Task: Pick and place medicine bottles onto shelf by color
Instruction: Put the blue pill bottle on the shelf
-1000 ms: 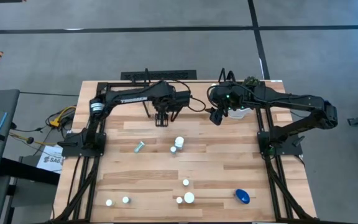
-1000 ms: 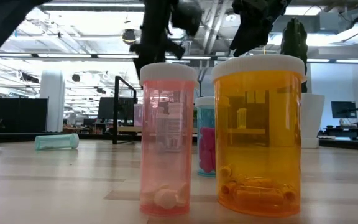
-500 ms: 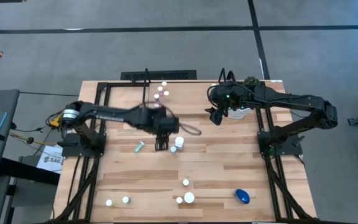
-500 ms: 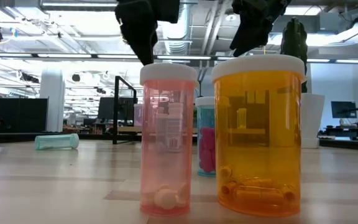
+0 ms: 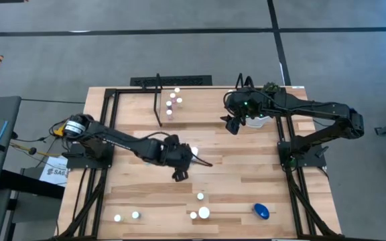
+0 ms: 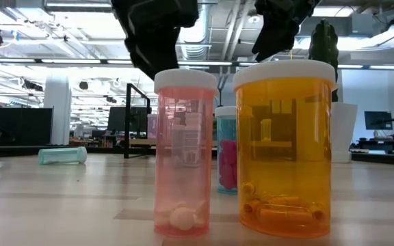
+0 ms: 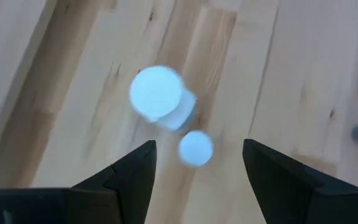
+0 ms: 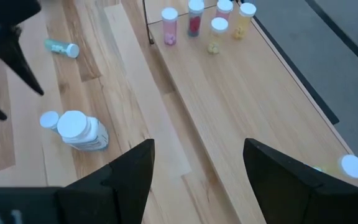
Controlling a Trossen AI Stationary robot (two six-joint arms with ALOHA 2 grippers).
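Tabletop [image 5: 246,167] of light wood planks took up the lower middle of the high view, with both dark arms reaching in over it. At the far edge stood the shelf [image 5: 158,100], a thin black frame, with five small bottles [image 5: 173,100] clustered beside its upright (in the right wrist view these showed as pink, teal, white-capped and yellow ones [image 8: 194,18]). Left gripper [image 5: 178,173] hung low over the middle of the table, its fingers spread and holding nothing; just beside it stood a white medicine bottle [image 5: 194,152], which the left wrist view showed as a larger white cap [image 7: 156,93] with a smaller white cap [image 7: 196,149] close by, both ahead of the parted fingers [image 7: 132,174]. Right gripper [image 5: 231,124] hovered apart near the far right, by the white pot with a green plant [image 5: 268,90], its fingers wide open and empty. A blue bottle [image 5: 261,211] lay near the front right edge, with several white-capped bottles [image 5: 204,213] to its left and two more [image 5: 118,217] toward the front left. Close to the low camera stood a pink bottle [image 6: 185,154] and an orange bottle [image 6: 286,147], a teal one [image 6: 226,154] behind them, and a pale green bottle [image 6: 62,156] lying on its side farther off.
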